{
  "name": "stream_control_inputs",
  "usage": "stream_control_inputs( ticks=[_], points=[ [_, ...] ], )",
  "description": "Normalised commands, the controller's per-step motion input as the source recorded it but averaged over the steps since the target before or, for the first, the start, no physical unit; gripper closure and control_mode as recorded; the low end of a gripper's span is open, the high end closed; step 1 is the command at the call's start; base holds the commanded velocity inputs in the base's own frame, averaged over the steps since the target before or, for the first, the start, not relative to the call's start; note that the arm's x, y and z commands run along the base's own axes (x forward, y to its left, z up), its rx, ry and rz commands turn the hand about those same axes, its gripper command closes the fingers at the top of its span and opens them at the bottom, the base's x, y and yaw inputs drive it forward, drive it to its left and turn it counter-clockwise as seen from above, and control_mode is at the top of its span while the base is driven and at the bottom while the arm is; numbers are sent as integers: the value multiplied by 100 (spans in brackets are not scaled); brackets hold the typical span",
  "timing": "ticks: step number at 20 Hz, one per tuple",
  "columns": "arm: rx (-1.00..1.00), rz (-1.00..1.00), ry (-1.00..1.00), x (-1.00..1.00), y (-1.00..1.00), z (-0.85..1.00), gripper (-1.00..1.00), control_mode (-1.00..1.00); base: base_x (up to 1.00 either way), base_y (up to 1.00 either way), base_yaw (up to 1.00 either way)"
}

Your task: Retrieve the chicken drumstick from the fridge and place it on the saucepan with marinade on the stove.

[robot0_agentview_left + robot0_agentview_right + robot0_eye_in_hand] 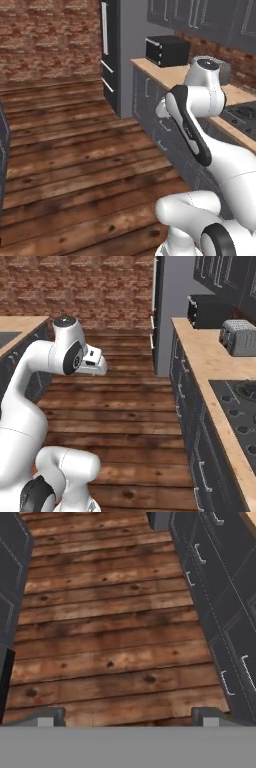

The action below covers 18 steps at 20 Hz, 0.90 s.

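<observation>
The gripper [128, 716] is released, its 2 dark finger tips [48, 717] standing wide apart with nothing between them, above the wooden floor [110, 637]. Dark cabinet fronts [220, 597] run along the right side of the hand view. The white arm [60, 358] is folded high over the floor. The fridge [111, 55] stands closed at the far end of the wooden counter [210, 361], beside a black microwave [166, 50]. A toaster [240, 337] sits on the counter before the stove [239, 406]. I cannot see the chicken drumstick or the saucepan.
</observation>
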Motion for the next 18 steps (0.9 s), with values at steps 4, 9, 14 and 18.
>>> stream_control_inputs(
  ticks=[4,9,14,18],
  points=[
    [0,0,0,0,0,0,-100,100,100,26,10],
    [0,0,0,0,0,0,-100,100,100,25,14],
    [0,0,0,0,0,0,-100,100,100,19,16],
    [0,0,0,0,0,0,-100,100,100,14,18]
  ],
)
